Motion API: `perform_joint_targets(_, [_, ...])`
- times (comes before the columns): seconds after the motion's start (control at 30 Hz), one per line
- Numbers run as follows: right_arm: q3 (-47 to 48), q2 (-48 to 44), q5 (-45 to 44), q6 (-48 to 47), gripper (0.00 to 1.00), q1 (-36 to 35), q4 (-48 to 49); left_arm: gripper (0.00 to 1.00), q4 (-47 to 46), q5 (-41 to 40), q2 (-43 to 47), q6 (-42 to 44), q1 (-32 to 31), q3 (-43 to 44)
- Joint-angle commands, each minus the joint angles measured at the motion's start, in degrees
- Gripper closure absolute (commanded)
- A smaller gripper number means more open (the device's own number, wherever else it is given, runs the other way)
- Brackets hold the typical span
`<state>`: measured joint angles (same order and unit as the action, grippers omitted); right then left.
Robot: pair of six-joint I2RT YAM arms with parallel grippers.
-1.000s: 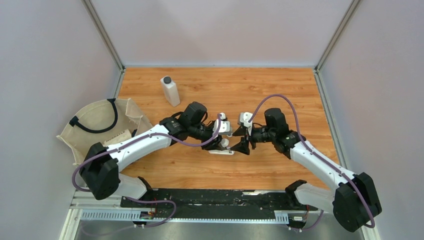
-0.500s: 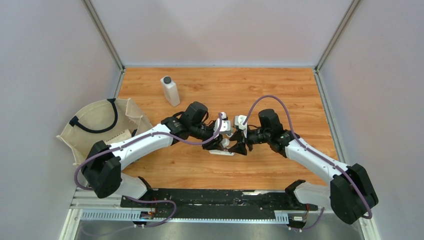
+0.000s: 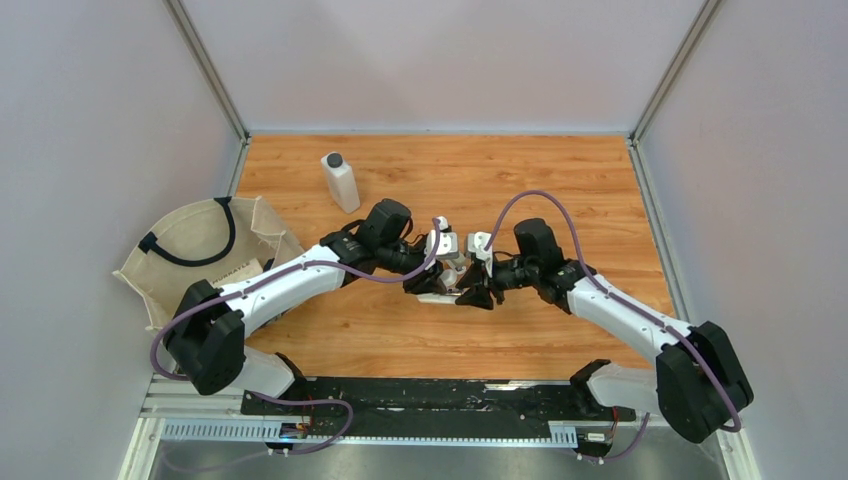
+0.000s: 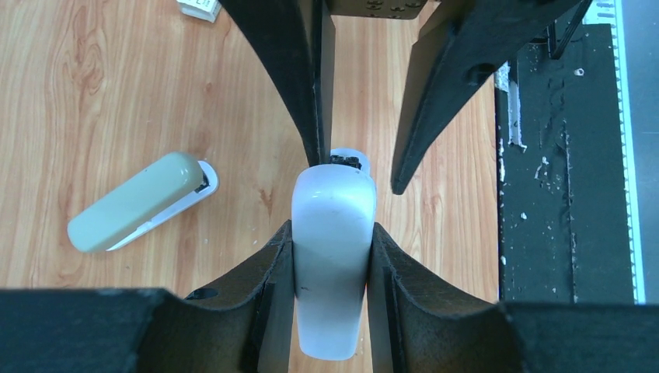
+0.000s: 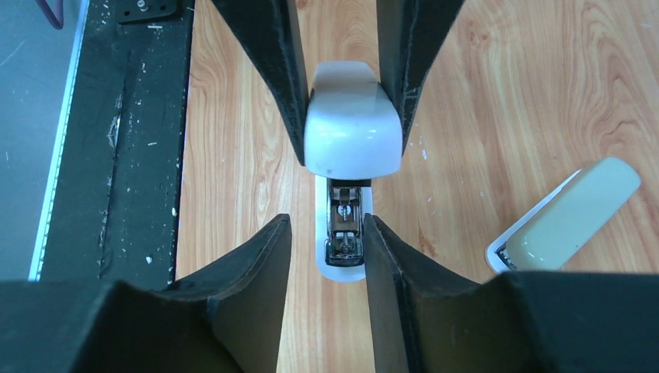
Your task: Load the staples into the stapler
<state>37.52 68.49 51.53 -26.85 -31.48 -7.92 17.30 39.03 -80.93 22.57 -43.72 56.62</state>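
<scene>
A white stapler is held above the wooden table between both grippers. My left gripper is shut on its raised white top cover. In the right wrist view that cover is lifted, and the metal magazine on the base lies bare. My right gripper is open and straddles the front end of the base. In the top view the left gripper and the right gripper nearly meet. The small white staples box lies at the top edge of the left wrist view, apart from both grippers.
A second, beige stapler lies closed on the table; it also shows in the right wrist view. A white bottle stands at the back left. A canvas bag lies at the left. A black rail runs along the near edge.
My right gripper has moved left, up to the stapler's front end. My left gripper and the stapler have shifted slightly left and away.
</scene>
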Motion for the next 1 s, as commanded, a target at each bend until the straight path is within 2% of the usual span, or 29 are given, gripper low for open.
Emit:
perform_joint_targets(0.0, [1.0, 1.9, 0.6, -1.0, 0.59, -0.4, 0.7, 1.00, -3.1, 3.0, 0.5, -1.3, 0.1, 0.2])
perform_joint_targets(0.27, [0.5, 3.8, -2.1, -1.1, 0.59, -0.4, 2.1, 1.00, -3.9, 4.4, 1.3, -1.7, 0.1, 0.3])
perform_joint_targets(0.47, [0.0, 4.8, -1.6, -1.7, 0.73, -0.4, 2.0, 1.00, -6.1, 4.7, 2.0, -2.7, 0.7, -1.0])
perform_joint_targets(0.63, [0.1, 6.0, -1.6, -2.5, 0.81, -0.4, 1.2, 1.00, -7.5, 5.4, 2.8, -3.9, 1.9, -1.6])
perform_joint_targets(0.9, [-0.5, 8.0, -4.2, -0.9, 0.85, -0.4, 2.9, 1.00, -14.6, 6.0, 4.5, -7.0, 5.0, -6.3])
perform_joint_targets(0.97, [-0.1, 8.7, -5.5, 0.4, 0.91, -0.5, 3.7, 1.00, -16.9, 6.1, 5.0, -8.0, 5.7, -8.1])
